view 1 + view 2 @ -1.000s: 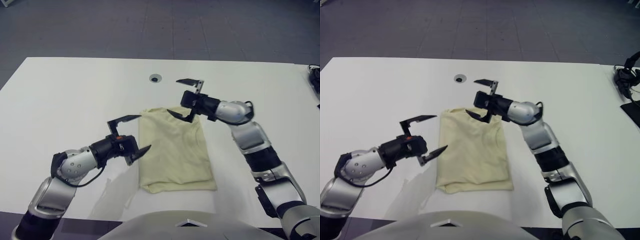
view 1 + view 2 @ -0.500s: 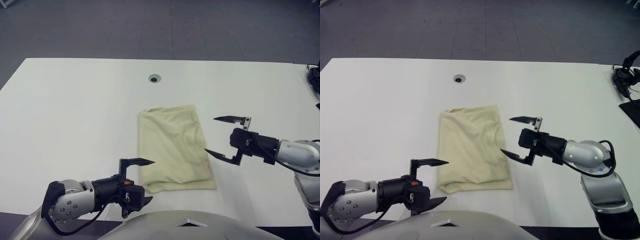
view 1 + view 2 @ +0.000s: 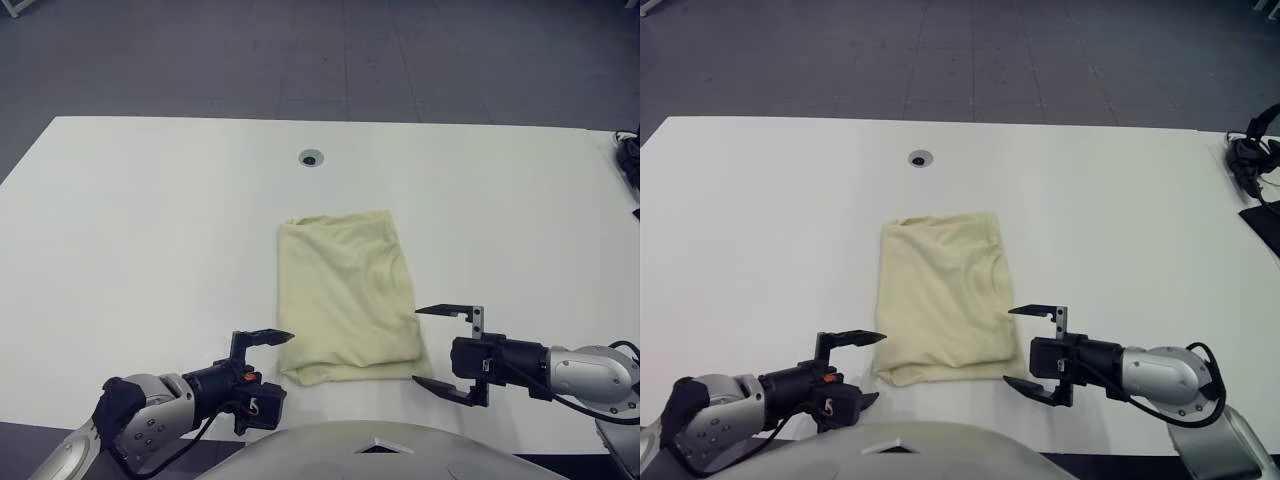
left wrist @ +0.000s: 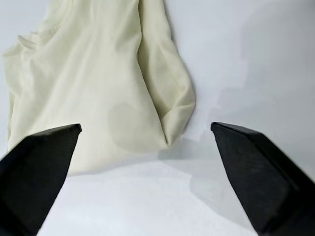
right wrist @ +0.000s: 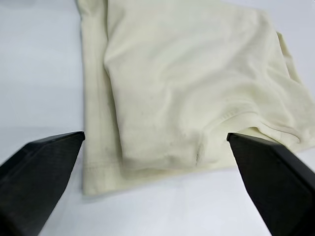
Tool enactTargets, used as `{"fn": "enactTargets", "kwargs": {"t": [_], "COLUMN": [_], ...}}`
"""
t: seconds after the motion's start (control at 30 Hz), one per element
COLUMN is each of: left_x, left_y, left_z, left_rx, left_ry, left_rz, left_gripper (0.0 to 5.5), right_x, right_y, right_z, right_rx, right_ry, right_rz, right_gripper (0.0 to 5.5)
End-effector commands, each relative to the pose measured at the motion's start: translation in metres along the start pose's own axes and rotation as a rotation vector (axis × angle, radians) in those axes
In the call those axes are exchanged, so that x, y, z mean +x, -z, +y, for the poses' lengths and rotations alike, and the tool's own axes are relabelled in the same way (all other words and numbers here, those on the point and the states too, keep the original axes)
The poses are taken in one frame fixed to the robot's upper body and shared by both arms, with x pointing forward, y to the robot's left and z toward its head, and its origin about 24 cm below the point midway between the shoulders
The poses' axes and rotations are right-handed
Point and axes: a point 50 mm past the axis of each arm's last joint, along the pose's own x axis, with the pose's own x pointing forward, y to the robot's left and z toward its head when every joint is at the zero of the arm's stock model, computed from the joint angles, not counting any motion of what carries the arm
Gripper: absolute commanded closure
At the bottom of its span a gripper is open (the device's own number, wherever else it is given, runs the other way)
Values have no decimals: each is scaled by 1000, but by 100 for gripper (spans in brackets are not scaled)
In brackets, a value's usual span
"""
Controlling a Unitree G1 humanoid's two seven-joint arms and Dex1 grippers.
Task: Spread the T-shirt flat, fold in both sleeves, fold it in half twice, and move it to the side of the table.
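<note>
Head and wrist views, ordered from the robot outward; positions are given relative to the T-shirt.

Left gripper [image 3: 285,365]: just off the T-shirt's [image 3: 345,290] near left corner. Its two fingers [image 4: 39,172] are spread wide and hold nothing. Whether the upper tip grazes the cloth cannot be told.

Right gripper [image 3: 416,344]: just off the T-shirt's near right corner. Its fingers [image 5: 34,172] are likewise spread wide and empty, and they point toward the cloth from the side.

The T-shirt itself is pale yellow. It is folded into an upright rectangle and lies flat on the white table [image 3: 150,220], with its long side running away from the robot. The far edge is slightly rumpled, and the near edge shows stacked layers. A curved neckline seam [image 3: 396,266] crosses its right half.

The left wrist view adds the near left corner close up. It is a rounded, puffed fold [image 4: 173,110] that casts a shadow on the table between the two dark fingers.

The right wrist view adds the layering at the near right corner. A stitched hem strip [image 5: 93,147] lies beneath a smoother upper layer, and the ribbed neckline curls toward one finger.

The head views alone give the farther surroundings. A round port [image 3: 311,157] is set in the table beyond the T-shirt's far edge. Dark cables [image 3: 1250,150] lie well apart from the T-shirt to its right.
</note>
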Motion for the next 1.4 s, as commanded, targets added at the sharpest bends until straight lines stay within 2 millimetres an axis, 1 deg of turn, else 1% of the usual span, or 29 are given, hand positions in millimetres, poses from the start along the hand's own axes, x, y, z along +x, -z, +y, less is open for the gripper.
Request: {"fn": "enactTargets", "kwargs": {"t": [0.03,0.13,0.3,0.33,0.37,0.47,0.53,0.83,0.97,1.23,1.4], "left_x": [14,19,21,21,22,19,18,21,23,24,23], "left_y": [11,14,18,18,18,20,19,11,11,8,8], "left_z": [-12,-13,-14,-14,-14,-16,-16,-17,-15,-12,-12], "left_rx": [-26,-21,-12,-13,-13,-31,-36,-50,-50,-55,-58], "left_ry": [50,47,49,48,50,71,73,74,62,47,43], "left_rz": [40,49,74,75,77,80,79,33,22,8,6], "left_gripper": [136,190,275,284,312,355,395,535,538,538,538], "right_x": [2,4,-1,-1,-2,-3,-3,15,25,30,30], "right_y": [-1,-1,-2,-2,-2,-2,-1,13,22,30,32], "right_z": [2,2,1,0,0,1,1,4,3,4,5], "right_rx": [-18,-26,-36,-39,-43,-55,-67,-175,-196,-199,-191], "right_ry": [-12,-21,-41,-47,-55,-79,-88,-132,-149,-188,-199], "right_rz": [3,2,5,6,7,14,21,111,149,188,198], "right_gripper": [10,10,10,10,10,10,10,10,10,130,223]}}
